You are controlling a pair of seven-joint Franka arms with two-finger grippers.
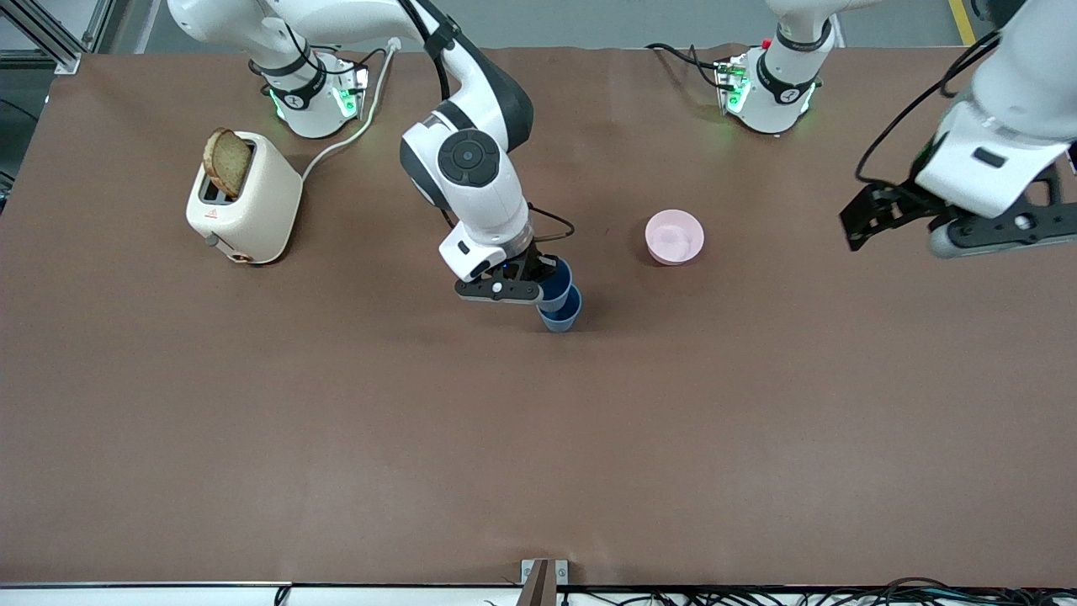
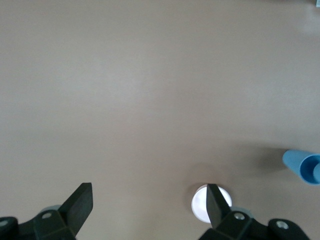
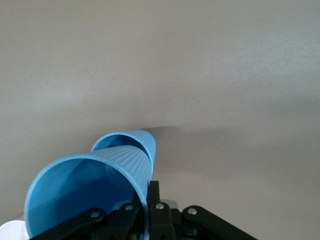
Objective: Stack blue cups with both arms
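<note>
One blue cup (image 1: 562,318) stands on the brown table near its middle. A second blue cup (image 1: 559,283) hangs tilted just above it, its base at the lower cup's mouth; how far in it sits is hidden. My right gripper (image 1: 538,284) is shut on the rim of that upper cup (image 3: 90,187), one finger inside and one outside, with the lower cup (image 3: 131,142) showing past it. My left gripper (image 1: 851,231) moves open and empty in the air over the left arm's end of the table. Its fingertips (image 2: 80,200) stand wide apart, and a blue cup (image 2: 302,166) shows at the edge of that view.
A pink bowl (image 1: 674,236) sits between the cups and the left arm's end of the table, seen pale in the left wrist view (image 2: 199,204). A cream toaster (image 1: 244,202) holding a bread slice (image 1: 227,162) stands near the right arm's base, its cord running to the table's edge.
</note>
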